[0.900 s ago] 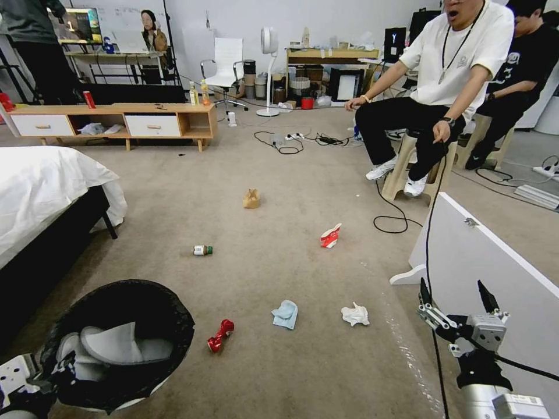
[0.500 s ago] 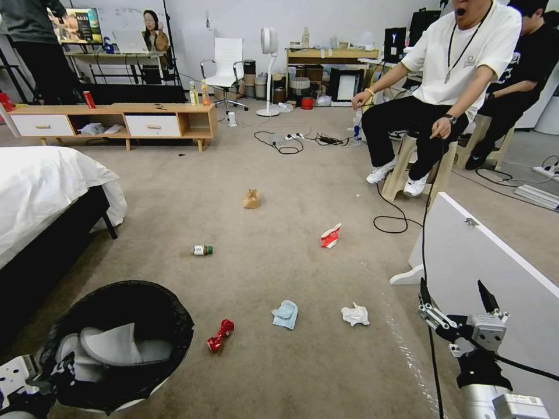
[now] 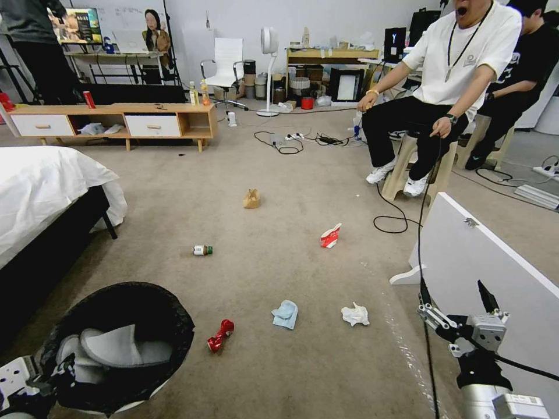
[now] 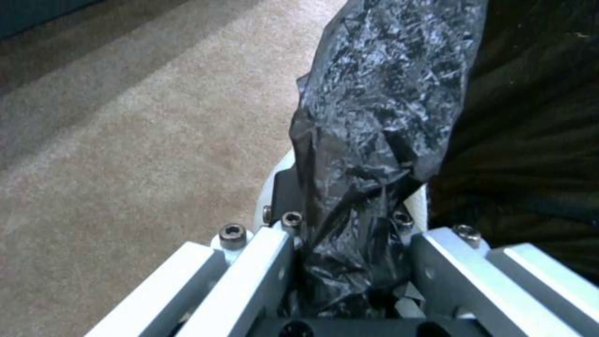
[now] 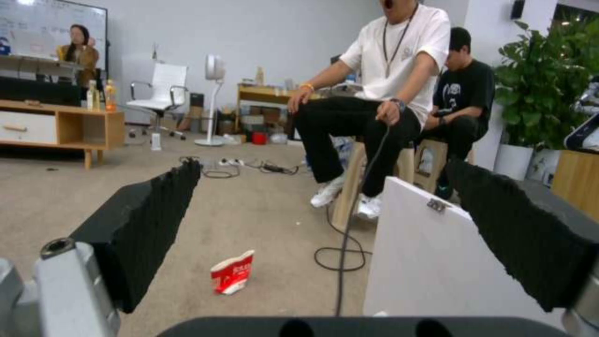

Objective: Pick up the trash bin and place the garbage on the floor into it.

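- No label on the litter can be read; the red-white carton (image 3: 331,235) bears print too small to make out.
- The left claw (image 4: 349,262) is clamped on the black-bag rim of the trash bin (image 3: 119,343), at the head view's lower left, near the bed (image 3: 41,192).
- The right claw (image 3: 455,299) hangs released, fingers spread, before a white board (image 3: 495,273).
- On the floor (image 3: 262,174) lie a crushed red can (image 3: 220,335), blue tissue (image 3: 285,314), white tissue (image 3: 355,315), small bottle (image 3: 202,250) and tan paper bag (image 3: 251,198).

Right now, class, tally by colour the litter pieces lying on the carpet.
Red or red-white: 2, crushed can, crushed carton
Light blue: 1, tissue
White: 1, tissue
Tan: 1, paper bag
Green-capped: 1, small bottle
Total: 6
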`<state>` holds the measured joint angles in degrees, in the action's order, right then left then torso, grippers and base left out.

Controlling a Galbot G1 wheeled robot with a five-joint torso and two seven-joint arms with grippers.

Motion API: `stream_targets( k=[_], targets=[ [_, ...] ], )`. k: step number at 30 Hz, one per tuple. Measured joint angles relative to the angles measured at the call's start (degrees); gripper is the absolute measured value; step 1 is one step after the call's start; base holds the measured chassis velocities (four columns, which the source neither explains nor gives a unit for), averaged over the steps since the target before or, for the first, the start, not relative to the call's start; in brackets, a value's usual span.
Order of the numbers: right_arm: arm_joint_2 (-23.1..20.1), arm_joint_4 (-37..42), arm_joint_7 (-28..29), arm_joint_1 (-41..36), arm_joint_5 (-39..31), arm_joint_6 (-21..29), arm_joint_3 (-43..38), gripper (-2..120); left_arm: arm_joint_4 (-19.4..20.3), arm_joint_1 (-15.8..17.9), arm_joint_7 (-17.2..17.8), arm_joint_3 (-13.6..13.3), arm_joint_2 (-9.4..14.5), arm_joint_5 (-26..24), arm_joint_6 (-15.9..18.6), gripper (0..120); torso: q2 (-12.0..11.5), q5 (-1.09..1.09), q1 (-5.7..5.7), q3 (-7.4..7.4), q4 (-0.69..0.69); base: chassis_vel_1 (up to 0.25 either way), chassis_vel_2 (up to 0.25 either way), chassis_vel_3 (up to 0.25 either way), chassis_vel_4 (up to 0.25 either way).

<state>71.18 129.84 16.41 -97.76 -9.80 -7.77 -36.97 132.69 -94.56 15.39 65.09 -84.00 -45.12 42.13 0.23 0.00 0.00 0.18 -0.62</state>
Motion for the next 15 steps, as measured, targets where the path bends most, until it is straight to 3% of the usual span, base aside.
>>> stream_targets(
  k=[15],
  targets=[
    [0.0, 0.0, 0.0, 0.0, 0.0, 0.0, 0.0, 100, 0.01, 0.09, -0.77, -0.22, -0.2, -0.22, 0.0, 7, 0.0, 0.0, 0.0, 0.0, 0.0, 0.0, 0.0, 0.0, 0.0]
  ],
)
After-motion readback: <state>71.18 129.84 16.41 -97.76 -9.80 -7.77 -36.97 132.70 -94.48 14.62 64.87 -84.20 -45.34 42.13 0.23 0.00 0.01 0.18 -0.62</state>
